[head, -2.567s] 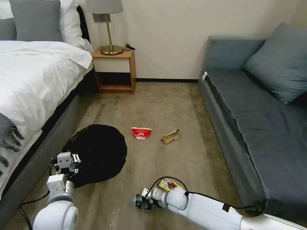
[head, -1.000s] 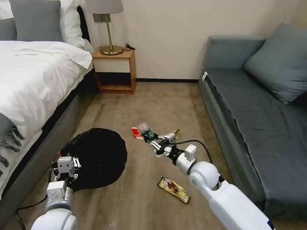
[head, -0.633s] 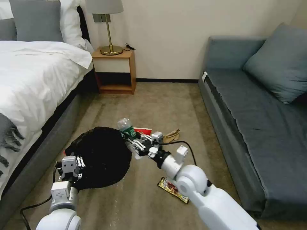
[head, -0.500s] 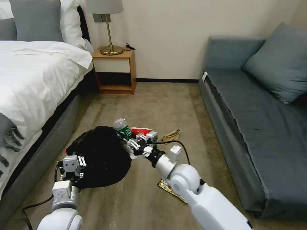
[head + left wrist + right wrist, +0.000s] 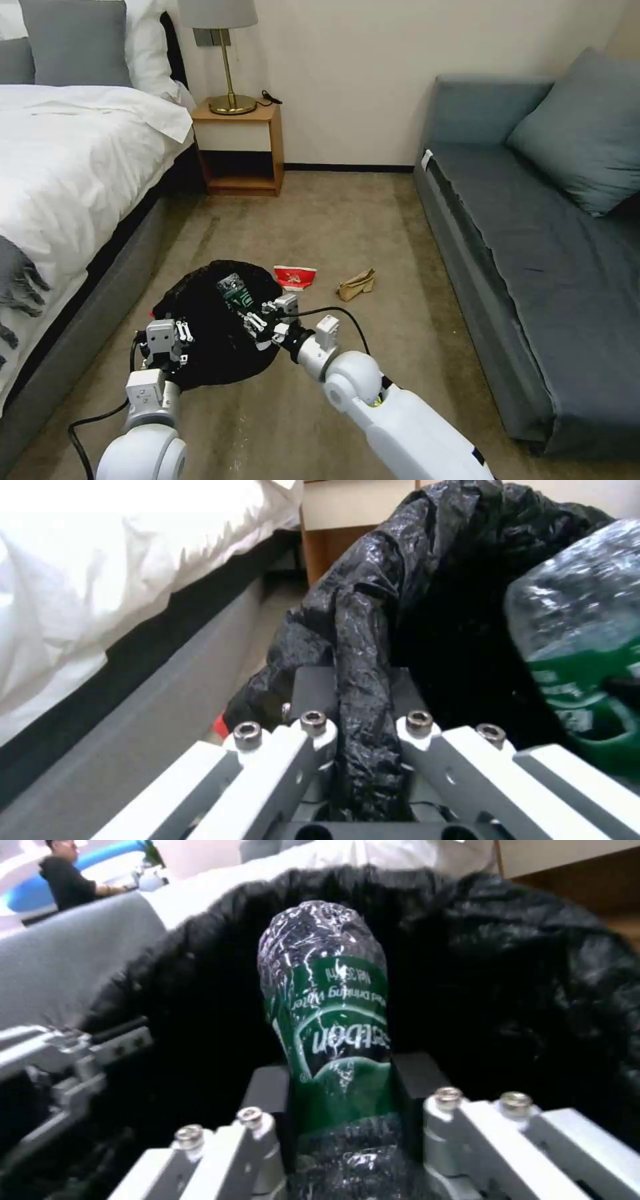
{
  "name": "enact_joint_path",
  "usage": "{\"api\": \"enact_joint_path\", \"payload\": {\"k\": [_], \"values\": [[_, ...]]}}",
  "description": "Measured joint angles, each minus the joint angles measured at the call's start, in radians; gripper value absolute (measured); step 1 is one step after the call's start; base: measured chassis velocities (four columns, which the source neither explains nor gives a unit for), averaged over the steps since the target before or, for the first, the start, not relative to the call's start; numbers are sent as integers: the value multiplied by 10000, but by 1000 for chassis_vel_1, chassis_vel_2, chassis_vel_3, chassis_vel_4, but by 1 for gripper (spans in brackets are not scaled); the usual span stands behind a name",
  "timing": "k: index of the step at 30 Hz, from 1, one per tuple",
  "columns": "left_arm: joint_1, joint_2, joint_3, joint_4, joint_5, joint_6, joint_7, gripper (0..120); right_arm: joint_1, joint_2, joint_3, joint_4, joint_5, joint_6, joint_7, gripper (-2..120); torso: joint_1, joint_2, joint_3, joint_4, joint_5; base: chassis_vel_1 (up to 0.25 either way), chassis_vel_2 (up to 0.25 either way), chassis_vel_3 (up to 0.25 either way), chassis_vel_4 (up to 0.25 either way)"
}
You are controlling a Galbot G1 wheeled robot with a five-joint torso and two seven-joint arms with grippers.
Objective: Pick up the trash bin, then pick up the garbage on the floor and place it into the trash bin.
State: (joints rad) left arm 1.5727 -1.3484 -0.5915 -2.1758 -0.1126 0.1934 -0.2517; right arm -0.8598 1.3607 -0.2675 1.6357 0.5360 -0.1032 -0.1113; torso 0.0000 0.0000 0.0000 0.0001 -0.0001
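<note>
Head view, bottle: the bottle [image 5: 235,293] had been carried from the floor, past the red carton [image 5: 295,277], to a place over the open mouth of the bin [image 5: 200,320]; it was still between the fingers of the right gripper [image 5: 257,320], which was opening.
Head view, bin: held up at its near rim by the left gripper [image 5: 163,333], beside the bed [image 5: 60,173].
Head view, remaining litter: the carton and the tan paper [image 5: 357,285] lay on the carpet just beyond the bin; the snack wrapper, earlier seen near the bin, was hidden behind the right arm.
Left wrist view, grip: the left gripper [image 5: 363,730] was pinched shut on a fold of the bin's black liner [image 5: 360,645]; the bottle [image 5: 580,650] stood close above the bin.
Right wrist view, grip: the right gripper [image 5: 343,1127] was narrow, opening round the bottle [image 5: 330,1015], which pointed into the bin [image 5: 520,990].
Assessment: first item at the bin but not yet released; three items apparently outstanding.
</note>
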Motion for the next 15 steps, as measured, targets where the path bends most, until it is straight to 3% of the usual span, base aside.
{"api": "enact_joint_path", "payload": {"k": [3,7,15], "values": [[-19,-11,0,12,-9,0,11,4,61,42,-46,-101,-40,22,33,39,0,0,0,0,1,0,0,0,0],[-185,-8,-80,241,-18,7,27,4,198,43,-76,-208,-69,62,66,63,0,0,0,-1,1,0,0,0,0],[-313,-66,-136,438,-13,24,22,4,461,-138,-152,-87,-74,84,65,90,0,0,0,-1,1,0,0,0,0]]}}
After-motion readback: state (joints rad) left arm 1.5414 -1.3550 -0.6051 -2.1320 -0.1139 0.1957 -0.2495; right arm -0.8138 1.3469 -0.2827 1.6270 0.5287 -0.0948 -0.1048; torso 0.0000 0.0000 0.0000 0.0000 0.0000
